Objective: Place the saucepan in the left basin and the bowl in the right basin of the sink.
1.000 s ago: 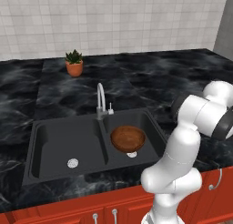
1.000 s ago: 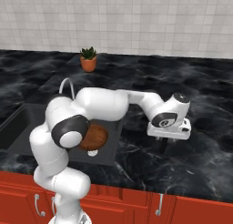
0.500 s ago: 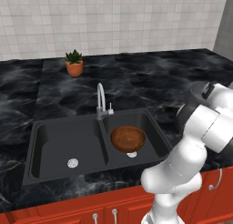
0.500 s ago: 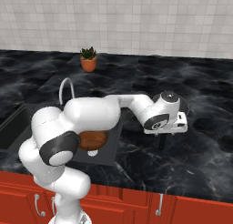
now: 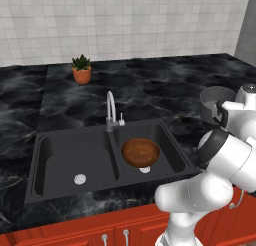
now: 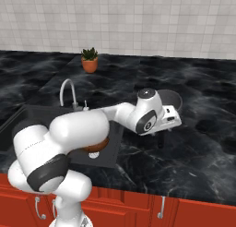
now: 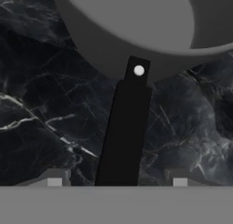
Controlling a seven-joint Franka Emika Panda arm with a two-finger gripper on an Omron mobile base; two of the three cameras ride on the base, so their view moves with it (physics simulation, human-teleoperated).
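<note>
Two basins: the sink (image 5: 107,155) sits in the middle of the left base view, set into the black marble surface (image 5: 165,85).
Left basin: the wider compartment (image 5: 75,157), bare down to its round silver drain (image 5: 80,179).
Right basin: the narrower compartment (image 5: 150,147), just right of the divider.
Bowl: the wooden bowl (image 5: 141,152) lies in the right basin, tilted, partly over that drain.
Saucepan: the grey saucepan (image 5: 216,102) stands on the surface at the right edge of the left base view, well apart from the sink; in the hand view its black handle (image 7: 124,132) runs from the pot wall down to the bottom centre.
Hand: the hand (image 7: 117,182) is spread wide, one fingertip on each side of the handle, not clenched on it.
Faucet: the silver gooseneck faucet (image 5: 111,110) rises behind the divider.
Plant pot: a terracotta pot (image 5: 82,74) sits on the surface in the upper left.
</note>
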